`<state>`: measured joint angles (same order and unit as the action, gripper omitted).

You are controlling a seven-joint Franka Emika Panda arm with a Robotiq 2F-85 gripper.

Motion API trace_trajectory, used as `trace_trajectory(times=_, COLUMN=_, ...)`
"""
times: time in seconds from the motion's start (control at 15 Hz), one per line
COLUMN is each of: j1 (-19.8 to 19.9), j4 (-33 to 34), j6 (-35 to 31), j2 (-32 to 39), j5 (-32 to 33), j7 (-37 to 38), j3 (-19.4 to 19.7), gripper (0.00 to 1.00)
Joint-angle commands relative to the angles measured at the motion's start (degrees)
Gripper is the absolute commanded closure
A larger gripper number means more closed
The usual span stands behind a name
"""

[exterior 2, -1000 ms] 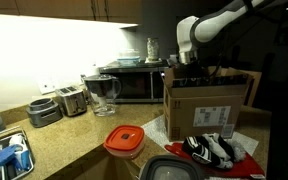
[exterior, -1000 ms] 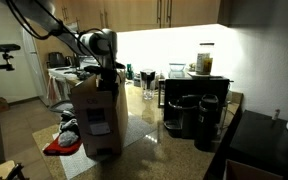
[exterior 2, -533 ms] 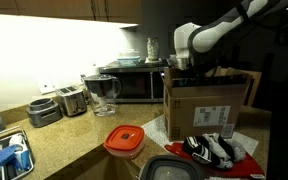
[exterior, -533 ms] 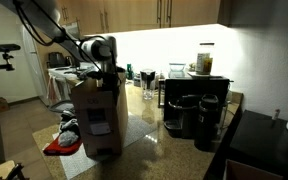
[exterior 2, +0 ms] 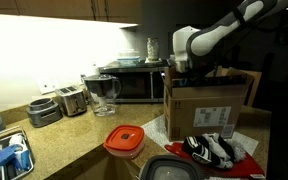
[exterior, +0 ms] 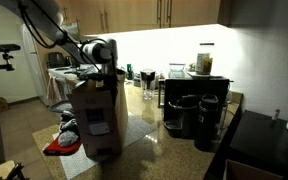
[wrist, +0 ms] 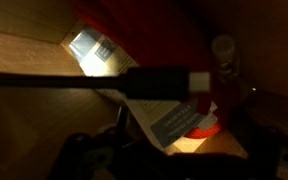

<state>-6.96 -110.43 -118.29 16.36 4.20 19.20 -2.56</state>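
**Gripper low inside the open box, jaws apart, nothing held**

I have the gripper (exterior: 108, 72) hanging low inside the cardboard box (exterior: 96, 118), fingers pointing down at 6 o'clock. The jaws are spread wide. I see nothing between them. In both exterior views the fingertips are hidden below the box rim (exterior 2: 180, 68). I cannot tell whether they touch the things inside.

The wrist view looks down into the box and is very dark. A black cable (wrist: 104, 82) runs in from 9 o'clock and ends in a plug just right of the centre. Beneath it lies a red item (wrist: 159, 35), with a printed paper sheet (wrist: 179, 122) toward 5 o'clock. A pale round cap (wrist: 222, 47) shows at 2 o'clock. The fingers themselves are lost in shadow there.

The box stands upright on the counter (exterior 2: 69, 138), its flaps open and a shipping label on its side (exterior 2: 212, 118).

Surroundings, as noted in an exterior view:
- A black-and-white bundle on a red mat (exterior 2: 216, 150) lies at the foot of the box, at 6 o'clock, touching it.
- An orange-lidded container (exterior 2: 125, 140) sits near the box at 8 o'clock.
- A clear pitcher (exterior 2: 104, 93), a microwave (exterior 2: 134, 85) and a toaster (exterior 2: 72, 100) stand along the wall from 9 to 10 o'clock, well apart from the box.

A coffee machine (exterior: 192, 115) stands at 3 o'clock of the box.
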Motion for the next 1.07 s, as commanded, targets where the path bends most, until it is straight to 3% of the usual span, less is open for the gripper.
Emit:
trace_trajectory(times=0.0, j1=-0.5, j4=0.1, j6=-1.7, j2=2.0, j5=0.4, j7=1.6, j3=0.4, gripper=0.27)
trace_trajectory(times=0.73, j1=0.4, j4=0.6, j6=-1.7, j2=3.4, j5=-2.6, j7=1.0, j3=0.8, gripper=0.98)
trace_trajectory(times=1.0, j1=0.9, j4=1.6, j6=-1.7, j2=4.7, j5=-4.6, j7=0.3, j3=1.2, gripper=1.0)
